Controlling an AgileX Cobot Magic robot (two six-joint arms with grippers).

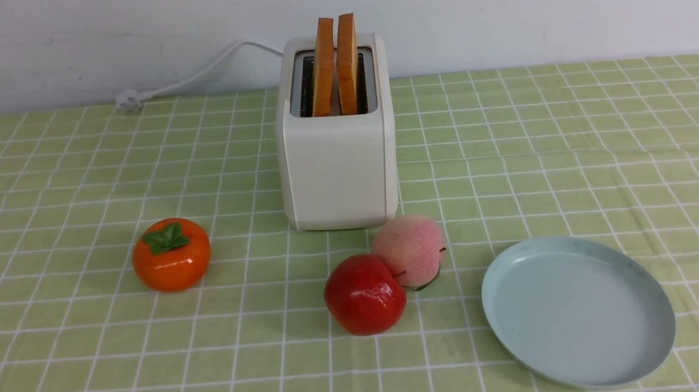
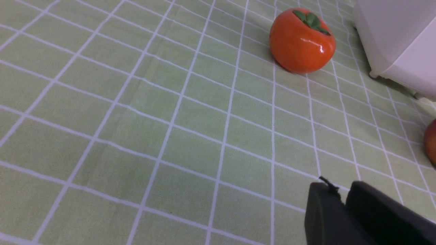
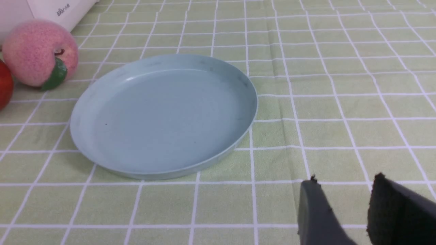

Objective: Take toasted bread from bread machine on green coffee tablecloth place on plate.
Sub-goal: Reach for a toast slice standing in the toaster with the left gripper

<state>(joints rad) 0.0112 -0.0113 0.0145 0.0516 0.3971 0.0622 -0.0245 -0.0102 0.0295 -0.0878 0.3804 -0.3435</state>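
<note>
The bread machine (image 3: pixel 47 8) bears small grey lettering (image 3: pixel 63 14), too blurred to read. The left gripper (image 2: pixel 342 192) has its jaws together; the right gripper (image 3: pixel 345 183) has them apart

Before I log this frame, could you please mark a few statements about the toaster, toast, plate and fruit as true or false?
1. Both toast slices stand in the toaster. True.
2. The plate already holds a slice. False: nothing is on it.
3. The persimmon lies to the toaster's left. True.
4. The red apple sits on the plate. False: it rests on the tablecloth beside the peach.
5. The right end effector grips toast. False: it is open over the cloth, with nothing between its fingers.
</note>
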